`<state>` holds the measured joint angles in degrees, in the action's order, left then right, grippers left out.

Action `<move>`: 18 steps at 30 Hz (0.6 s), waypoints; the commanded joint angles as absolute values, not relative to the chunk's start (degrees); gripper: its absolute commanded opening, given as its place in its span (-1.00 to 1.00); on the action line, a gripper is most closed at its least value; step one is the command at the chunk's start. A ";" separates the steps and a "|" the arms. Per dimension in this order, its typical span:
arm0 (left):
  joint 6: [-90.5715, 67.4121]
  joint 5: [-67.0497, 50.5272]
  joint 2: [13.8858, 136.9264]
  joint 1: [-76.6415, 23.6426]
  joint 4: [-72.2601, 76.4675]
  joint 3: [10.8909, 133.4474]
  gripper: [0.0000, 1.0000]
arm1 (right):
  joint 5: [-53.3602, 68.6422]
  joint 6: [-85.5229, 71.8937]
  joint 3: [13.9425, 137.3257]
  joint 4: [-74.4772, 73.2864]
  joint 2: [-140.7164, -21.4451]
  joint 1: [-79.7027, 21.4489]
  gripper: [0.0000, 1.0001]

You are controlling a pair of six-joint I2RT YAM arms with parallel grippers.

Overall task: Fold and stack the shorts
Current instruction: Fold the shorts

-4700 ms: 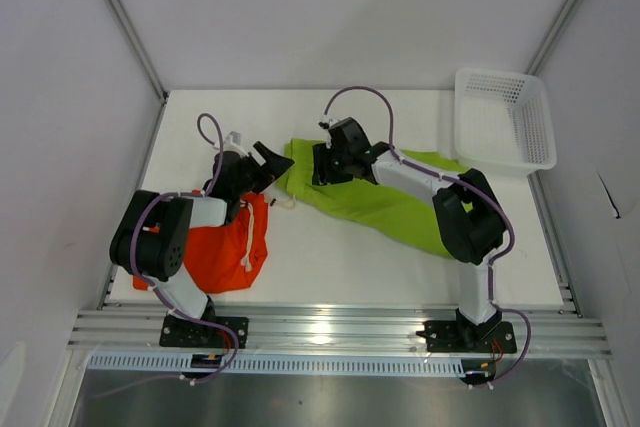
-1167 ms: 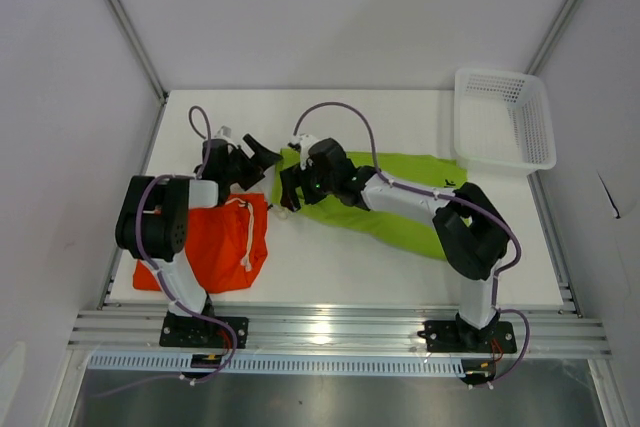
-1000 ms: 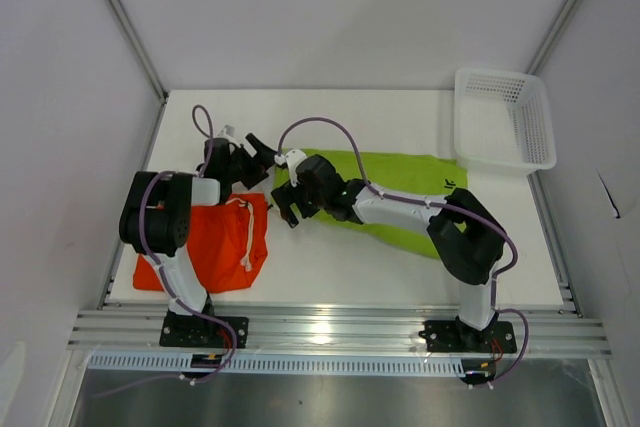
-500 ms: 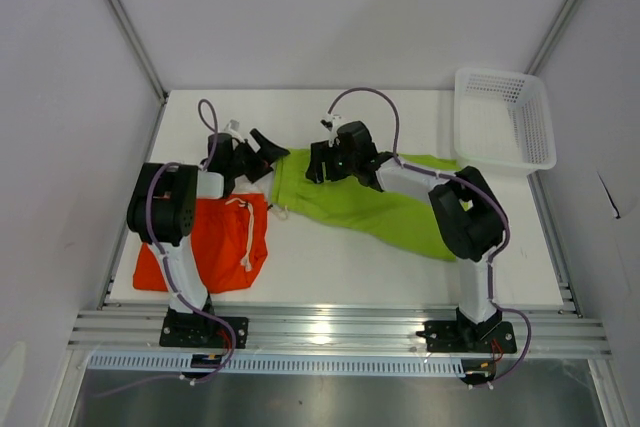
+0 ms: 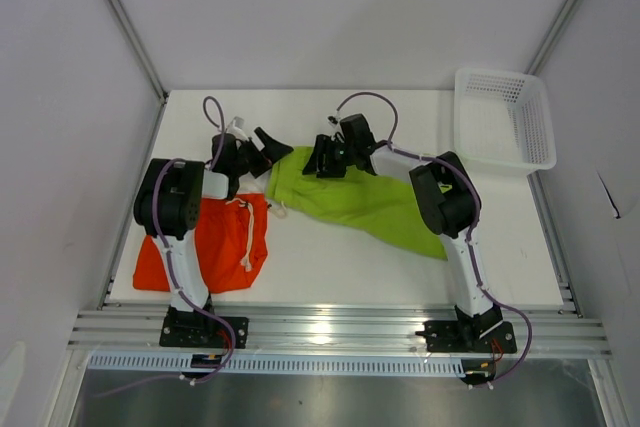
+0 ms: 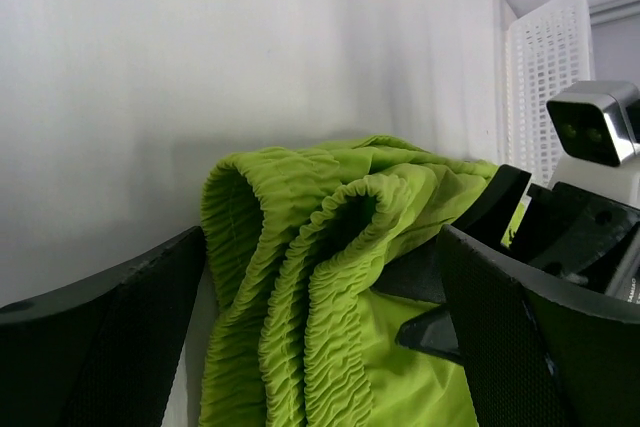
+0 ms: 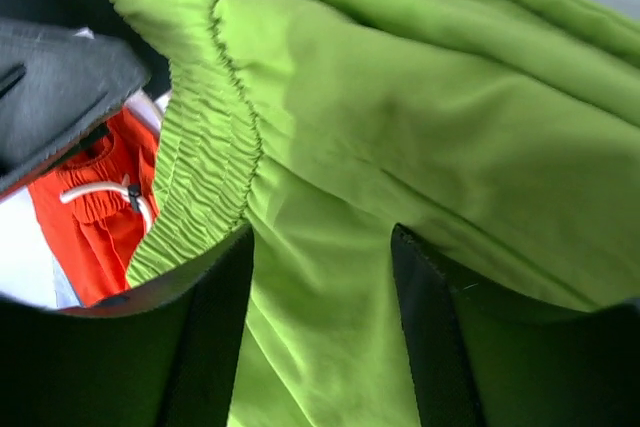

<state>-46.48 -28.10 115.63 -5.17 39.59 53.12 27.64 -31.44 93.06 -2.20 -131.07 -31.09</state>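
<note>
View from above: a white table [image 5: 330, 267] with two robot arms bolted at its near edge. A lime green pair of shorts [image 5: 360, 202] lies spread across the middle of the frame, running from upper left down to the right. An orange-red pair of shorts [image 5: 200, 247] lies folded at lower left, close beside the green pair's left end, with a white drawstring [image 5: 247, 237] trailing over it. A white mesh basket [image 5: 498, 74] sits at upper right.

The left gripper [image 5: 278, 150] sits at the green pair's upper left corner. In its wrist view its dark fingers [image 6: 100, 347] are spread wide, and the gathered elastic waistband [image 6: 300, 247] is bunched between them. I cannot tell if it touches either finger.

The right gripper [image 5: 320, 162] rests just to the right, on the upper edge of the green shorts. In its wrist view the fingers [image 7: 205, 347] stand apart over smooth green cloth. The orange pair and its drawstring show at that view's left edge.

Any logo or lettering is too small to read.
</note>
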 commanded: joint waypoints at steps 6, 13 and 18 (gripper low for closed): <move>-40.69 -24.26 116.10 -8.26 34.89 55.63 0.98 | 26.45 -28.22 93.34 -16.17 -134.56 -28.30 -0.06; -39.99 -26.63 116.37 -9.40 34.37 55.90 0.44 | 27.07 -27.77 92.81 -16.52 -134.03 -28.04 -0.11; -40.96 -26.63 114.35 -10.19 36.56 51.25 0.30 | 27.42 -28.04 93.87 -16.52 -134.74 -28.04 -0.15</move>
